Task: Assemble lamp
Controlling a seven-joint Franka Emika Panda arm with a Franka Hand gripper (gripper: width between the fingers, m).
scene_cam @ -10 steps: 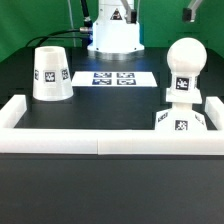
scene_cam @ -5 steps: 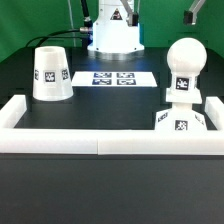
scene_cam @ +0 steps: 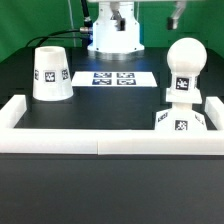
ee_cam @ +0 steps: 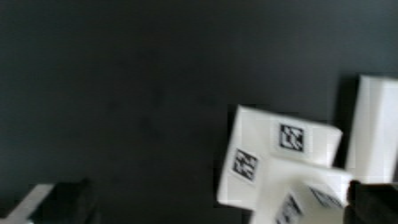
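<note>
The white cone shade (scene_cam: 50,73) stands on the black table at the exterior view's left. The round-headed bulb (scene_cam: 184,63) stands upright on the square base (scene_cam: 182,121) at the exterior view's right, against the white wall strip. My gripper (scene_cam: 176,14) hangs high above the bulb, only partly in view. In the wrist view the base (ee_cam: 272,148) and the blurred bulb (ee_cam: 313,196) lie below my gripper (ee_cam: 214,205). Its dark fingers (ee_cam: 50,200) stand wide apart with nothing between them.
The white wall strip (scene_cam: 100,137) runs along the front and turns back at both ends; it also shows in the wrist view (ee_cam: 377,120). The marker board (scene_cam: 113,78) lies mid-table. The arm's white pedestal (scene_cam: 115,36) stands behind it.
My gripper at the top right of the exterior view has moved left and a little lower. The arm's upper links have turned. The lamp parts have not moved.
</note>
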